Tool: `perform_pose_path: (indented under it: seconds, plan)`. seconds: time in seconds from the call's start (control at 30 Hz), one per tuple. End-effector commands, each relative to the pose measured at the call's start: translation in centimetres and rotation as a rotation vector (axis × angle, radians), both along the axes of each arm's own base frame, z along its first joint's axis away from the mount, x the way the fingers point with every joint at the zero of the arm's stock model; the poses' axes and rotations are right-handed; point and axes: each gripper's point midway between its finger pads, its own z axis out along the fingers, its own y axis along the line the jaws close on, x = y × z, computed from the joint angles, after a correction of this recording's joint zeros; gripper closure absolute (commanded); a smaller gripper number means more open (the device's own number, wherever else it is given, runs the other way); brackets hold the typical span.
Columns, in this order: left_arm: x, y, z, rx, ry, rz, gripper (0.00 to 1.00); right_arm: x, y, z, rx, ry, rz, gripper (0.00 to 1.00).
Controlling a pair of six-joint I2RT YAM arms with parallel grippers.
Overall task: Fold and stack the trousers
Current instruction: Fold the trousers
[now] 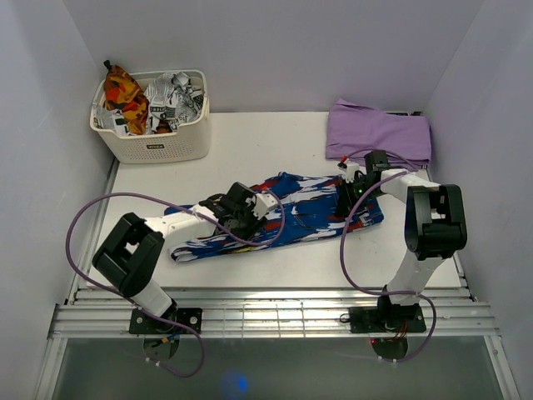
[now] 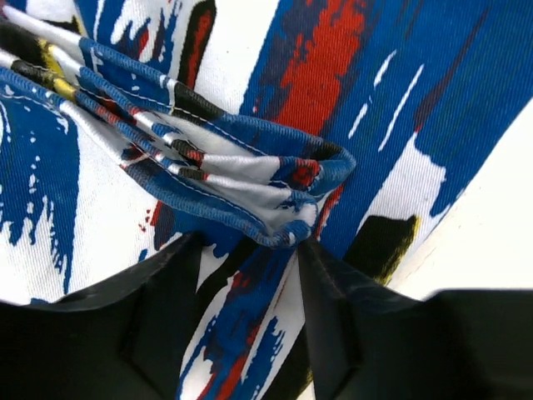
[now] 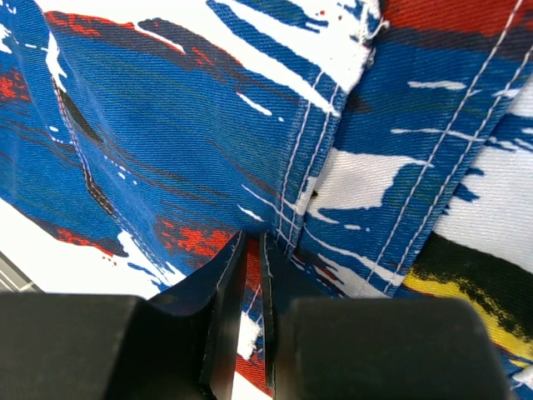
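The trousers (image 1: 304, 218), bright blue with white, red and black streaks, lie stretched across the middle of the table. My left gripper (image 1: 243, 205) is down on their middle. In the left wrist view its fingers (image 2: 333, 283) stand apart, the gripper (image 2: 250, 243) open, with cloth lying between them and a bunched hem fold (image 2: 250, 179) at the tips. At the right end of the trousers, my right gripper (image 1: 350, 197) pinches cloth. In the right wrist view that gripper (image 3: 252, 239) is shut on a thin layer of the trousers (image 3: 183, 125) beside a stitched seam.
A white basket (image 1: 154, 146) with orange-red and black-and-white printed clothes stands at the back left. A lilac-purple garment (image 1: 379, 129) lies at the back right, just behind the right arm. White walls close in the table on three sides.
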Motion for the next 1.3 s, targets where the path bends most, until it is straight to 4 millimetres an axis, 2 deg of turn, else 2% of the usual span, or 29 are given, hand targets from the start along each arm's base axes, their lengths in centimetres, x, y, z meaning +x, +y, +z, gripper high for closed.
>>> perform_pose_path:
  seconds: [0.0,0.03,0.07,0.17,0.27,0.4,0.53,0.6,0.7,0.73,0.83,0.97,1.13,1.27]
  plan:
    - [1.3,0.0,0.4,0.003,-0.064,0.038,0.44,-2.2,-0.9,-0.9,-0.054,0.075,-0.006,0.82]
    - [1.3,-0.1,0.5,0.001,-0.065,0.037,0.48,-2.1,-0.9,-0.8,-0.054,0.072,-0.007,0.82]
    - [1.5,0.5,0.4,0.025,-0.080,0.053,0.59,-2.2,-1.0,-0.9,-0.056,0.074,-0.006,0.82]
    - [1.1,0.5,0.7,0.021,-0.076,0.038,0.78,-2.2,-1.1,-0.9,-0.064,0.071,-0.005,0.83]
    - [-0.2,0.2,1.2,-0.011,-0.038,-0.011,0.88,-2.2,-1.2,-1.0,-0.068,0.070,-0.002,0.83]
    - [-2.4,-0.1,2.1,-0.051,0.016,-0.086,0.99,-2.3,-1.3,-1.2,-0.072,0.075,-0.006,0.83]
    - [-4.4,0.0,3.0,-0.078,0.068,-0.143,1.00,-2.4,-1.2,-1.2,-0.071,0.077,-0.004,0.83]
    - [-4.8,-0.1,3.3,-0.089,0.075,-0.164,1.00,-2.4,-1.3,-1.2,-0.071,0.079,-0.008,0.84]
    - [-5.1,-0.2,2.6,-0.080,0.110,-0.159,0.97,-2.3,-1.2,-1.2,-0.066,0.079,-0.009,0.83]
    - [-5.0,-0.2,2.3,-0.074,0.121,-0.149,0.87,-2.4,-1.1,-1.2,-0.060,0.083,-0.008,0.83]
    - [-4.3,-0.3,0.9,-0.048,0.150,-0.086,0.64,-2.5,-1.0,-1.2,-0.057,0.086,-0.007,0.83]
    - [-2.9,-0.9,0.3,-0.049,0.151,-0.008,0.58,-3.4,-1.2,-1.7,-0.066,0.104,-0.002,0.84]
    - [-1.8,-1.9,1.2,-0.083,0.126,0.008,0.50,-5.4,-1.6,-2.7,-0.083,0.146,0.002,0.90]
    - [-1.9,-2.4,2.3,-0.118,0.116,-0.023,0.44,-6.0,-1.3,-1.9,-0.060,0.145,-0.005,0.92]
